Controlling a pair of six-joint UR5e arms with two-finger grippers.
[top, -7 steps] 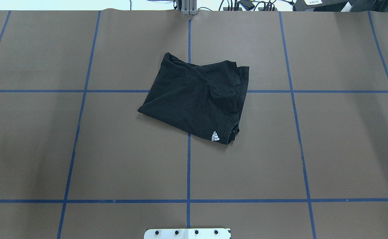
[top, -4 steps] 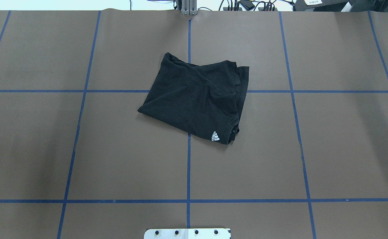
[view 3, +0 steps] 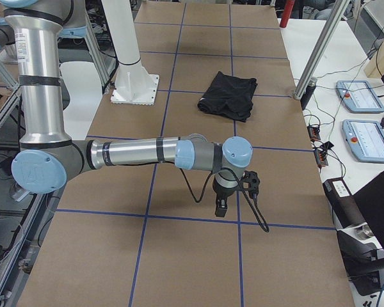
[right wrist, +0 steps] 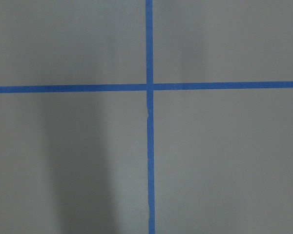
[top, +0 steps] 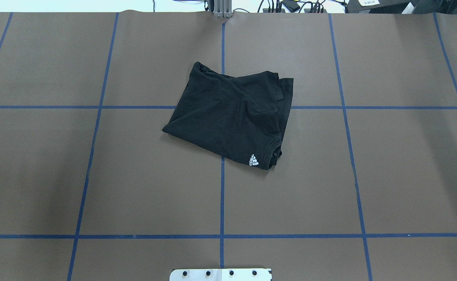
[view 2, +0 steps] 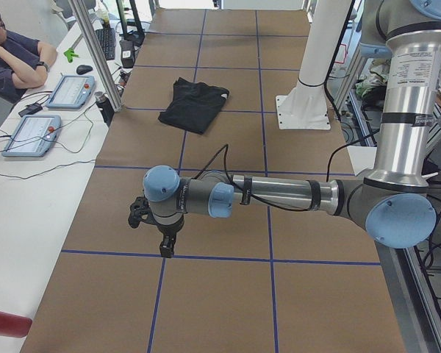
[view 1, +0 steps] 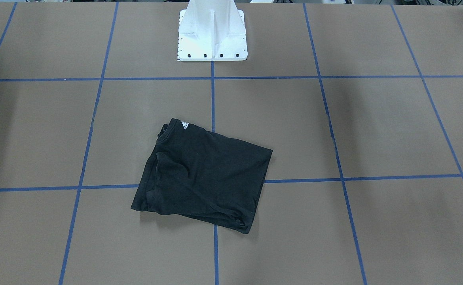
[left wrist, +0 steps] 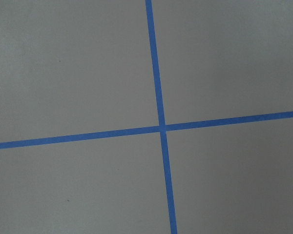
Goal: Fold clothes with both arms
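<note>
The black T-shirt (top: 228,117) lies folded into a rough rectangle near the table's middle, with its white collar logo (top: 254,160) facing up. It also shows in the front-facing view (view 1: 203,174). Its chest graphic is hidden. Neither arm touches it. The left gripper (view 2: 165,246) hangs high over the table far out to the robot's left. The right gripper (view 3: 221,210) hangs high far out to the right. Both show only in the side views, so I cannot tell whether they are open or shut. Both wrist views show only brown table and blue tape.
The white base pedestal (view 1: 211,31) stands at the robot's edge of the table. Blue tape lines (top: 222,195) grid the brown surface. An operator (view 2: 11,55) sits beside tablets (view 2: 31,134) on a side table.
</note>
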